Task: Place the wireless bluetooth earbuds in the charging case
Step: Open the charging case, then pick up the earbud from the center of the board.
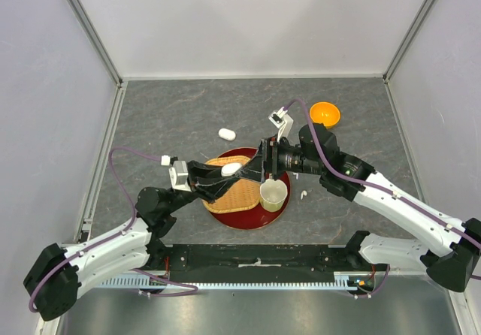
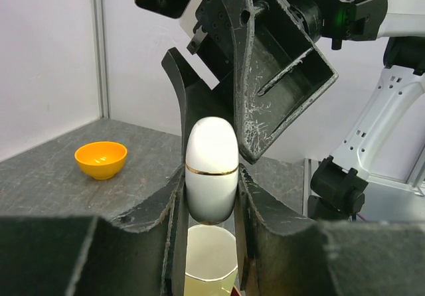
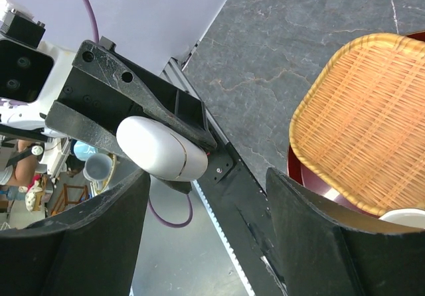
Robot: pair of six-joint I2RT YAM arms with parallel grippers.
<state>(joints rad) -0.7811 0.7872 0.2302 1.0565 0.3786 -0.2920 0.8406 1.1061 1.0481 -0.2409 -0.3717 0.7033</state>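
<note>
Left arm (image 1: 113, 248) outstretched, case (image 1: 231, 169) between fingers (image 2: 156, 216)

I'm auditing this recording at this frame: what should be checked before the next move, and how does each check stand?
1. Left gripper shut on the charging case: ok.
2. Right gripper open beside the case: ok.
3. Case lid open for loading: not ok, the seam is closed.
4. An earbud in view on the table: ok.
5. The other earbud located: ok.
</note>
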